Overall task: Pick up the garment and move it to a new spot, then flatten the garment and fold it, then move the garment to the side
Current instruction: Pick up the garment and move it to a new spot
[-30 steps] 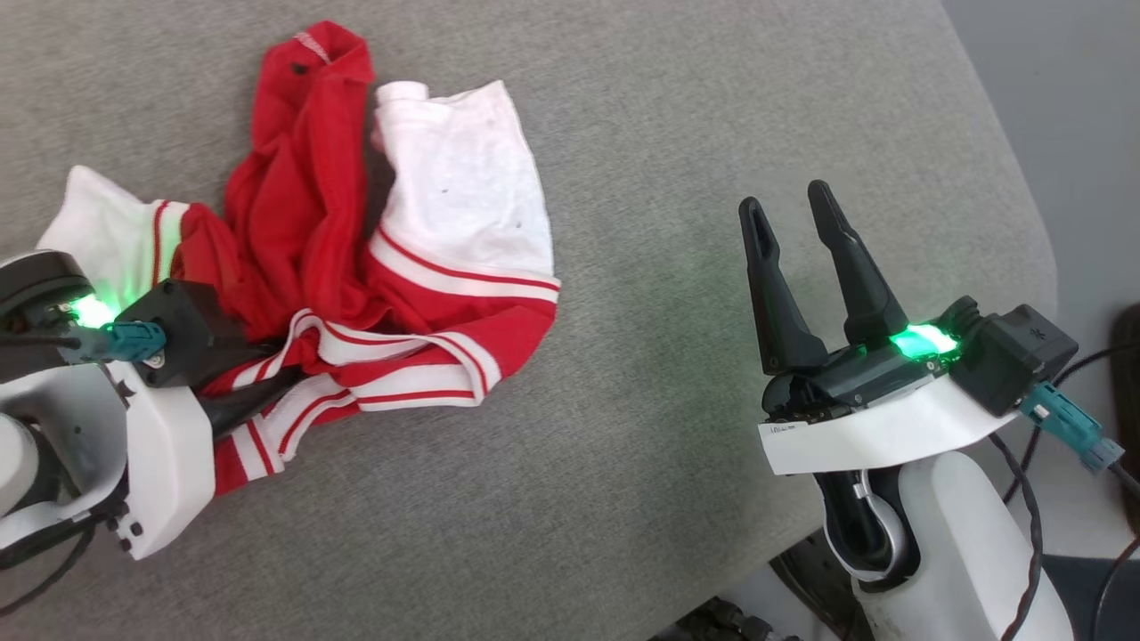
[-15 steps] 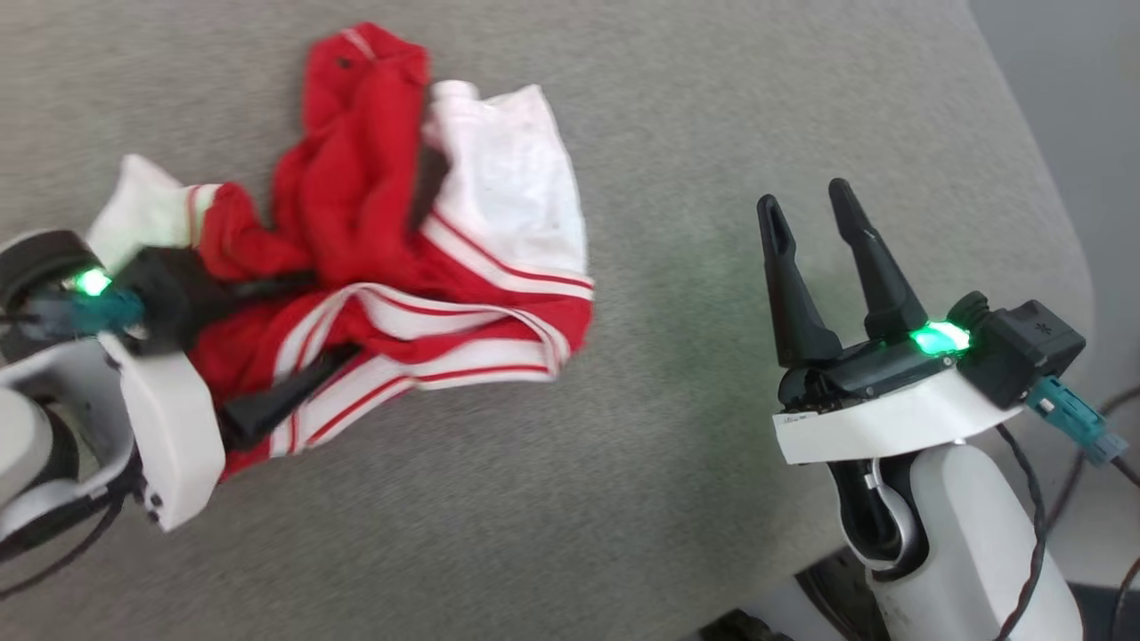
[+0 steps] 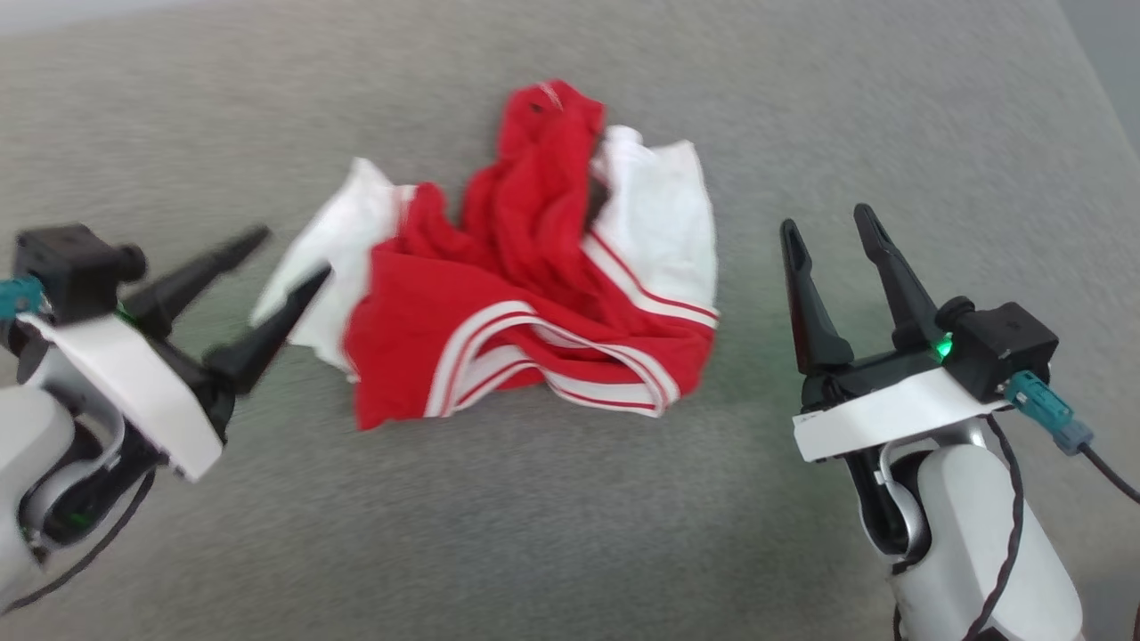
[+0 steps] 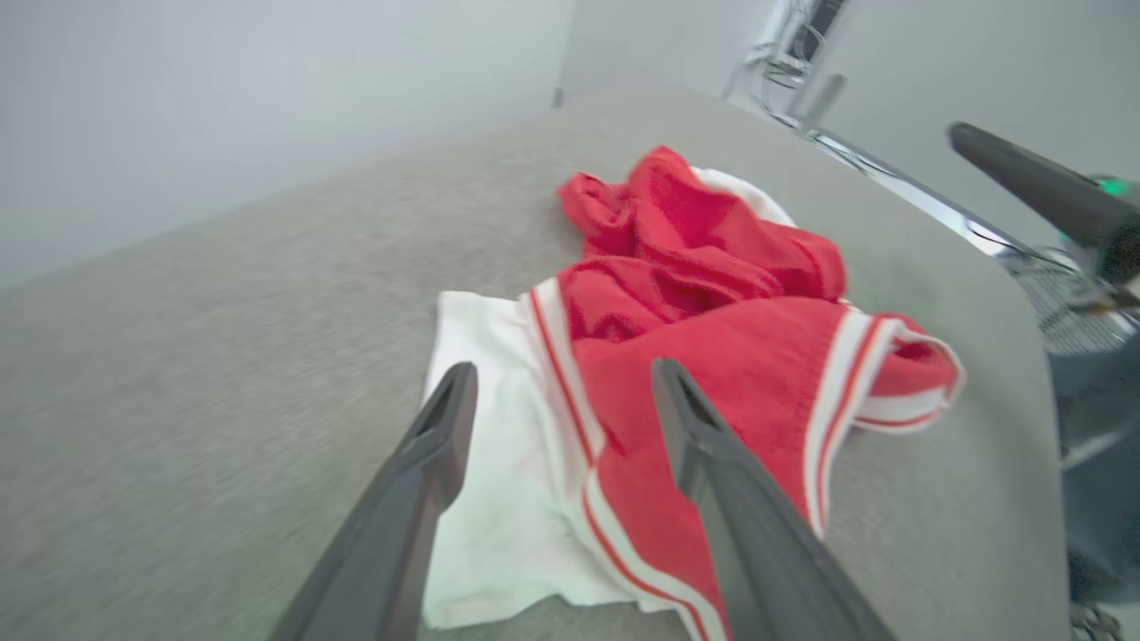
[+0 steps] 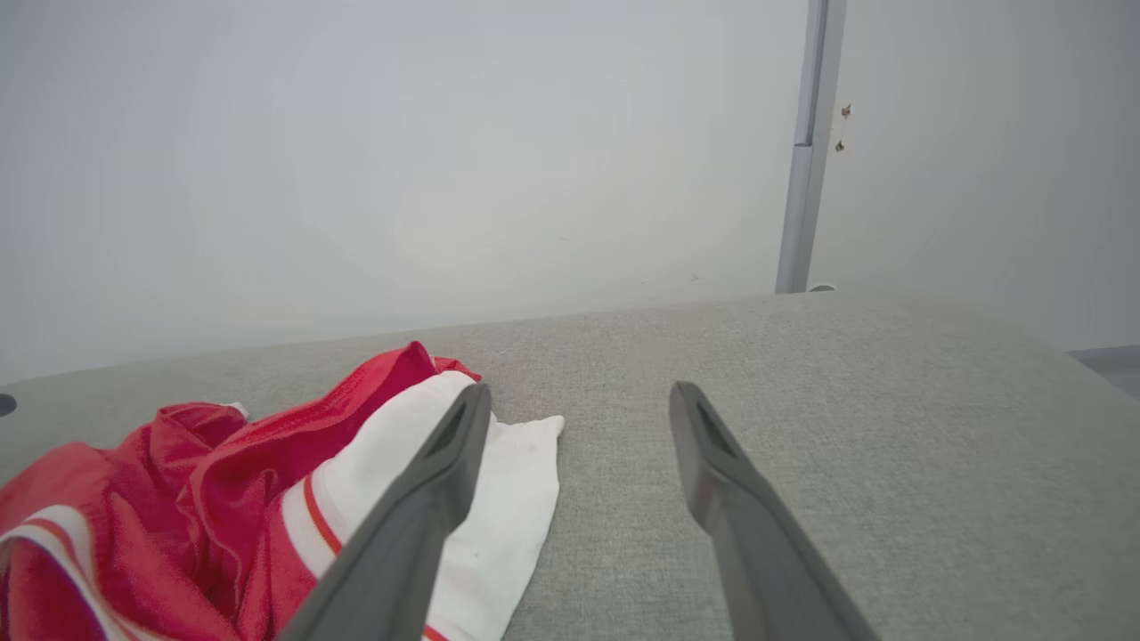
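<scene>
The garment (image 3: 525, 294) lies crumpled in a heap on the grey fabric table (image 3: 570, 516), red with white sleeves and red-and-white striped bands. My left gripper (image 3: 289, 258) hovers open just left of it, fingers pointing at the white sleeve, nothing between them. From the left wrist, the garment (image 4: 712, 329) spreads beyond my open left gripper (image 4: 561, 378). My right gripper (image 3: 828, 227) stands open to the right of the heap, apart from it. Seen from the right wrist, the garment (image 5: 223, 499) lies to the left of my open right gripper (image 5: 579, 396).
The table's right edge (image 3: 1095, 98) slopes down beside my right arm. A pale wall (image 5: 401, 160) rises behind the table, with a grey vertical post (image 5: 802, 151). Bare grey cloth stretches in front of the heap and to both sides.
My left gripper has opened, let go of the garment and drawn back to the left. The garment now rests loose on the table. The head camera has shifted, so the heap sits nearer the picture's middle.
</scene>
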